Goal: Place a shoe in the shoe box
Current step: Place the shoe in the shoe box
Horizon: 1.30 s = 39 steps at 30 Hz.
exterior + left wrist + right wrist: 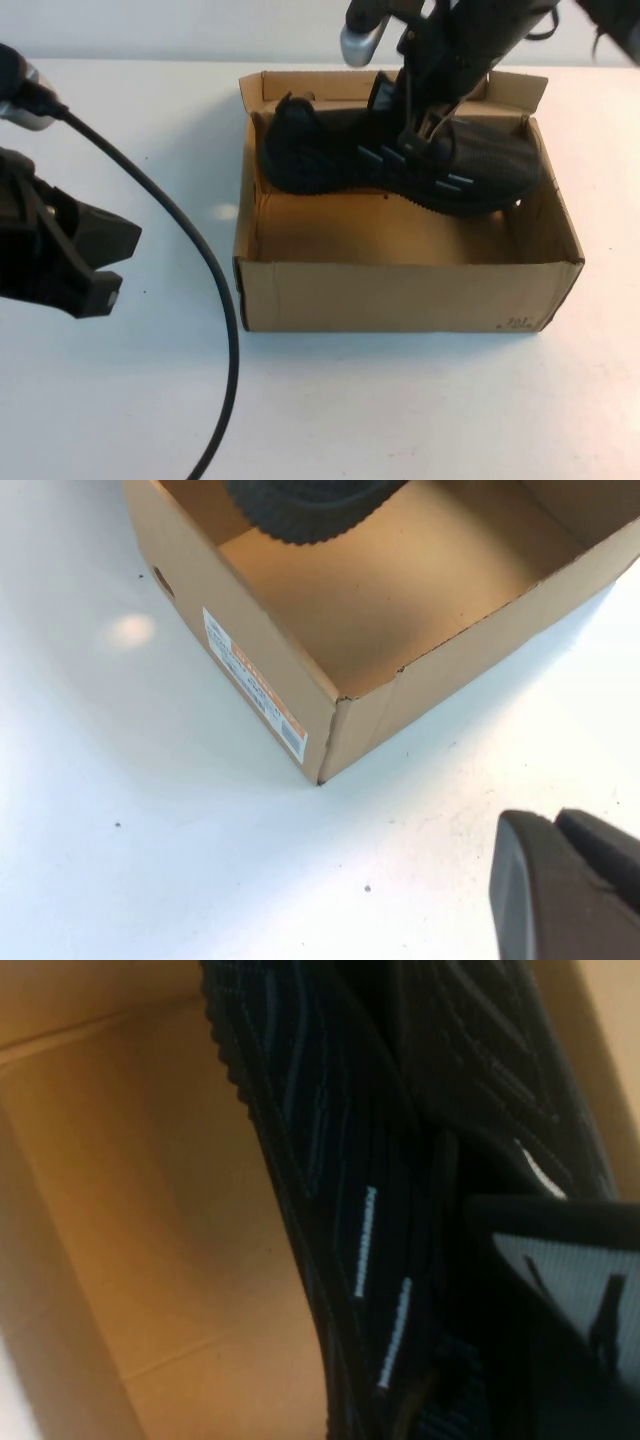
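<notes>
Left end effector [100, 265] closed, empty, held at 9 o'clock above bench [400, 410]. Shoe box [400, 295] centre. Shoe [330, 150] inside at 12 o'clock wall, right end effector [425, 140] clamped on the middle of its upper. I judge it light, floppy knit; take the collar or stiff sole.

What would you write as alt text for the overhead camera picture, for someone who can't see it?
A black shoe hangs inside an open brown cardboard shoe box on a white table, gripped from above by the right gripper, which is shut on the shoe's middle. The left gripper, shut and empty, sits off to the box's left, with a black cable curving past it.
</notes>
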Available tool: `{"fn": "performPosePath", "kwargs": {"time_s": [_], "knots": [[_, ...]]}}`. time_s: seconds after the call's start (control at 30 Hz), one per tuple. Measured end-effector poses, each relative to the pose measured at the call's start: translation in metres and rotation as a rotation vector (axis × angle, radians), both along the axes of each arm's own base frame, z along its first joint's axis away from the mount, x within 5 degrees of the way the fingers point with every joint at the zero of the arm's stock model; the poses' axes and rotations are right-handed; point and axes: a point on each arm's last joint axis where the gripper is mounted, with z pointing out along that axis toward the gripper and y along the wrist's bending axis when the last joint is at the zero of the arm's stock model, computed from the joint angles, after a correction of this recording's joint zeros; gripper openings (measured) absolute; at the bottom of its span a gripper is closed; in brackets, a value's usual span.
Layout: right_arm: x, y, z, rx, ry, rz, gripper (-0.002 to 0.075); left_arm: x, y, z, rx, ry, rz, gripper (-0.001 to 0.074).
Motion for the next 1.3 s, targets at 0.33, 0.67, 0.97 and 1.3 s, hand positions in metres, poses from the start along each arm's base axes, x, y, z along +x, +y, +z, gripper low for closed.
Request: {"fn": "performPosePath", "kwargs": {"time_s": [0.33,0.67,0.97,1.3], "knots": [[0.026,0.010,-0.035,-0.041,0.036,-0.005,0.0015,-0.001,0.000,-0.003,0.007,0.023,-0.003,0.0001],[0.041,0.014,-0.072,-0.095,0.093,-0.032,0.0015,-0.002,0.000,-0.010,0.020,0.050,-0.004,0.0001],[0.049,0.015,-0.075,-0.090,0.031,-0.054,0.0015,-0.002,0.000,-0.010,0.019,0.051,-0.003,0.0001],[0.058,0.019,-0.080,-0.053,-0.033,-0.063,0.0015,-0.002,0.000,-0.010,0.019,0.051,-0.003,0.0001]]}}
